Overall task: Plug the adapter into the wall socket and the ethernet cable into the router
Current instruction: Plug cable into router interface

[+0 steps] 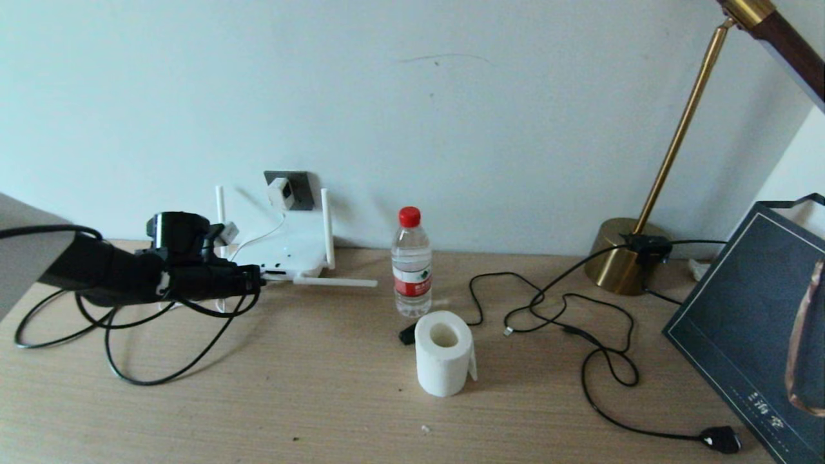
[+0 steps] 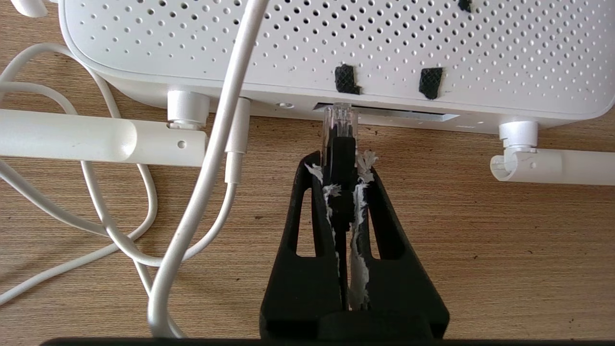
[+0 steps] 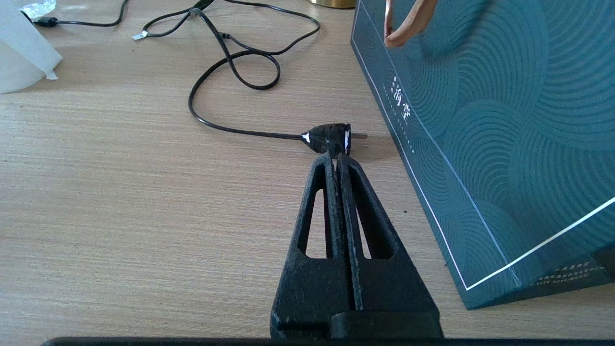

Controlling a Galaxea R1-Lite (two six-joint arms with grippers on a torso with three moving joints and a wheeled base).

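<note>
The white router lies against the wall below the dark grey wall socket. The white adapter sits in the socket, and its thin white cord runs down to the router. My left gripper is at the router's front edge, shut on the ethernet cable's plug. The plug's clear tip touches the port slot of the router. The rest of the ethernet cable loops over the table beneath my left arm. My right gripper is shut on nothing, low over the table and outside the head view.
A water bottle and a paper roll stand mid-table. The brass lamp base is at the back right; its black cord ends in a plug just beyond my right gripper. A dark bag stands at the right.
</note>
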